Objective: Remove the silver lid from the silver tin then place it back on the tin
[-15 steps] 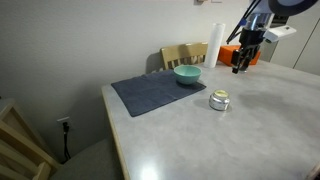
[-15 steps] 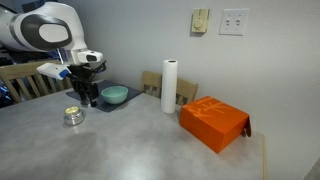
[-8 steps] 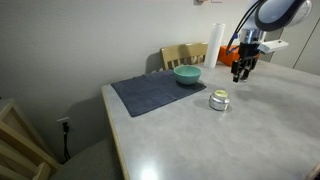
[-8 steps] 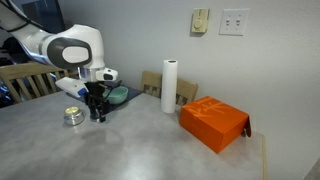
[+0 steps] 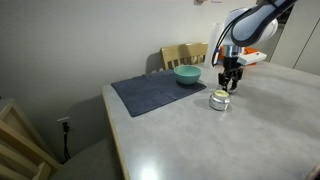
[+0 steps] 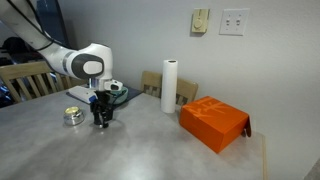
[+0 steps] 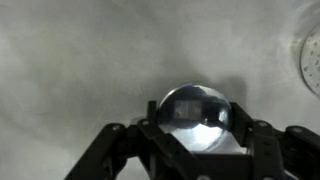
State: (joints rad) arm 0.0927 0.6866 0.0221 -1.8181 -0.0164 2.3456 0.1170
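Here's the counter (image 5: 200, 140), pale grey and smooth, seen in both exterior views (image 6: 150, 150); a dark mat (image 5: 150, 93) lies flat across its far side, one edge running close to the counter's rim; just beside the mat's corner, on bare surface, sits the silver tin (image 5: 219, 100), small and shiny, also caught in an exterior view (image 6: 73, 116); further along stands a white paper towel roll (image 6: 169, 86), upright; near it, well apart from the tin, an orange box (image 6: 213, 122) rests flat; the wrist view shows grey counter (image 7: 80, 60) around the tin (image 7: 200, 112).
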